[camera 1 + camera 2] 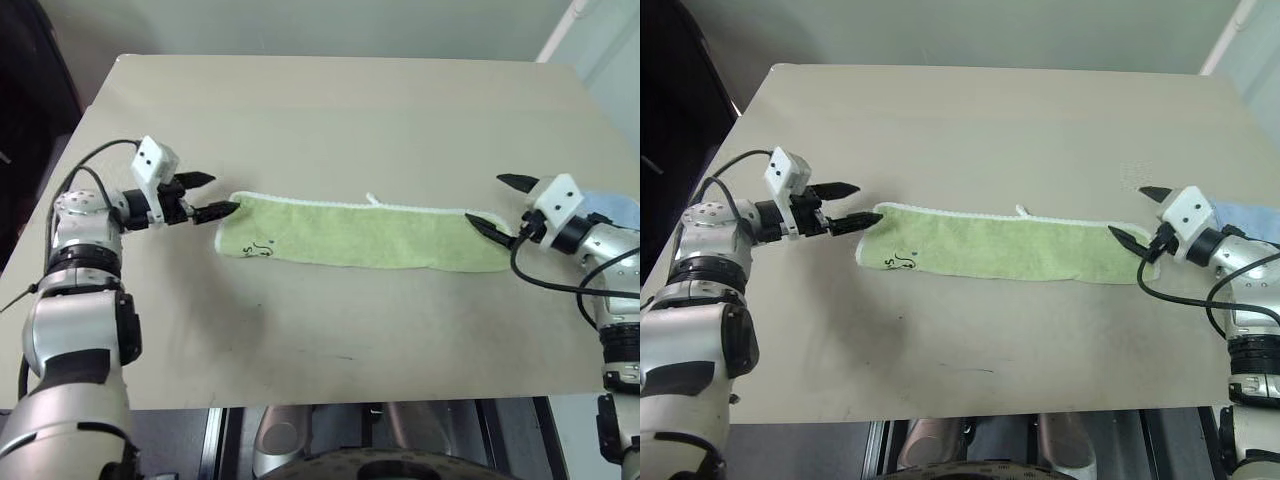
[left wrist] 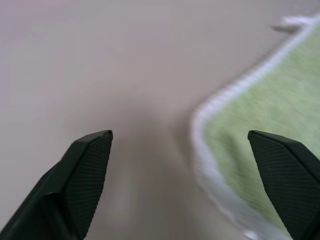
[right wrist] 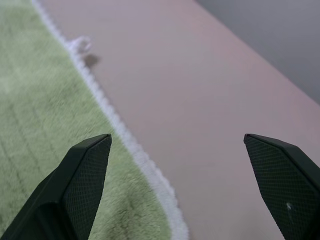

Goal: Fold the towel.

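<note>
The towel (image 1: 365,235) is a light green strip with white edging, lying flat across the middle of the table, its dark printed mark (image 1: 260,247) near the left end. My left gripper (image 1: 225,193) is open at the towel's left end, one fingertip right at the far corner and nothing gripped between the fingers. In the left wrist view, the towel's edge (image 2: 220,100) lies between the spread fingers. My right gripper (image 1: 483,198) is open at the right end, its lower fingertip over the towel's far right corner. The right wrist view shows the towel (image 3: 45,130) under one finger.
A light blue cloth (image 1: 612,207) lies at the table's right edge, behind my right gripper. The beige table (image 1: 330,110) stretches well beyond the towel toward its far edge. A small white loop (image 1: 372,199) sticks out from the towel's far edge.
</note>
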Robot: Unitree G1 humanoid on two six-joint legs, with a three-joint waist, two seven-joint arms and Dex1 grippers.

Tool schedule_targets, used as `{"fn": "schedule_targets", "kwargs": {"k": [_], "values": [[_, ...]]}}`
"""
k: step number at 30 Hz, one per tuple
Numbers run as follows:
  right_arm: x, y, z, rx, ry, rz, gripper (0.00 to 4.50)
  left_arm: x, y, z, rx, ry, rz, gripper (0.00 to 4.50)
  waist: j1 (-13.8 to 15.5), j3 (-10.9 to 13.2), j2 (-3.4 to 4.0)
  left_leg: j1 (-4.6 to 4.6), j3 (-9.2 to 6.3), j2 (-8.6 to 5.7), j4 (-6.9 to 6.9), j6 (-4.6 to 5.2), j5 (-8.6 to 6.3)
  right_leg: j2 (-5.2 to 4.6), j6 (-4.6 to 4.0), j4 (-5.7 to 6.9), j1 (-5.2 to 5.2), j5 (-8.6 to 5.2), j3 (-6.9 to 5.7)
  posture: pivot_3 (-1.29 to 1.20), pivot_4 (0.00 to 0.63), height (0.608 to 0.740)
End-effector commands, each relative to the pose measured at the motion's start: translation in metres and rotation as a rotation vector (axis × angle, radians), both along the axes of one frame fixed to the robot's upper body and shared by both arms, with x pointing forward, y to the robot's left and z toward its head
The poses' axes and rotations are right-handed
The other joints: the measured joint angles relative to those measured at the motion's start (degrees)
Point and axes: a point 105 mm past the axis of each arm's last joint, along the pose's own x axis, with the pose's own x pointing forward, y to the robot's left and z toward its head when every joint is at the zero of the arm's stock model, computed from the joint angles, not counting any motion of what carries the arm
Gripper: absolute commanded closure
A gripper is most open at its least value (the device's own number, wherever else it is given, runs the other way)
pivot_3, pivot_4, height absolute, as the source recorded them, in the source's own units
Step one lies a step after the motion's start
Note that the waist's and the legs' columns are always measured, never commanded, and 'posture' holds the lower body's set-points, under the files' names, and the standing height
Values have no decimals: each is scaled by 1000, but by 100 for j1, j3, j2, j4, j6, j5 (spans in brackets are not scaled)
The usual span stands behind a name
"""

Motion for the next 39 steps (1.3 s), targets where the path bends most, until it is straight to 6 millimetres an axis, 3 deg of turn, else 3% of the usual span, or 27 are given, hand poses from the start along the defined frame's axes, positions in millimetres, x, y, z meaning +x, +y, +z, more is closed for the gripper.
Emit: {"fn": "schedule_targets", "kwargs": {"k": [1, 5, 8, 13, 17, 21, 25, 29, 34, 39], "values": [[-5, -5, 20, 111, -14, -30, 0, 3, 3, 24, -40, -88, 7, 24, 2, 0, 0, 0, 0, 0, 0, 0, 0, 0, 0, 0, 0, 0, 0, 0, 150, 740], [-23, -5, 21, 390, 233, -53, 0, -1, -19, 53, -185, -123, -160, 24, 42, 0, 0, -8, -3, -1, 0, -3, 2, 2, 1, 0, -1, -8, -4, 0, 150, 740], [-44, 1, 18, 559, 436, -57, 0, -10, -42, 63, -224, -121, -335, 24, 68, 0, 0, -15, -2, -11, 0, -8, 6, 0, 12, -2, 0, -17, -1, 0, 150, 740], [-66, 5, 22, 720, 510, -60, 0, -32, -75, 58, -245, -67, -550, 24, 47, 0, -1, -18, -4, -29, 0, -11, 4, -9, 38, -1, 2, -37, 6, 0, 150, 740], [-77, 0, 21, 844, 557, -106, 0, -60, -100, 38, -105, -7, -667, 24, 21, -1, -2, -17, 1, -30, 3, -7, -4, -11, 69, 0, 3, -55, 9, 0, 150, 740], [-93, -5, -6, 936, 743, -205, 0, -83, -132, 33, -100, 27, -692, 24, 49, -1, -5, -22, -6, -30, 3, -2, -8, -11, 100, 1, 1, -79, 10, 0, 150, 740], [-107, -5, -17, 1012, 858, -226, 0, -100, -144, 12, -19, 65, -703, 24, 59, -4, 0, -6, -4, -35, 2, 1, -17, -13, 114, 4, 13, -103, 20, 0, 150, 740], [-111, -9, -21, 1074, 893, -264, 0, -106, -156, 12, -86, 70, -704, 24, 57, -4, -1, -1, -5, -35, 3, 1, -17, -13, 114, 8, 14, -93, 24, 0, 150, 740], [-109, -20, -35, 1135, 957, -355, 0, -108, -164, 6, -104, 70, -700, 24, 57, -4, 0, 16, -6, -36, 3, 2, -16, -13, 114, 8, 32, -91, 32, 0, 150, 740], [-97, -29, -63, 1170, 1016, -499, 0, -112, -169, 5, -128, 70, -720, 24, 49, -6, -2, 16, -5, -36, 3, 0, -23, -13, 118, 5, 30, -93, 36, 0, 150, 740]]}}
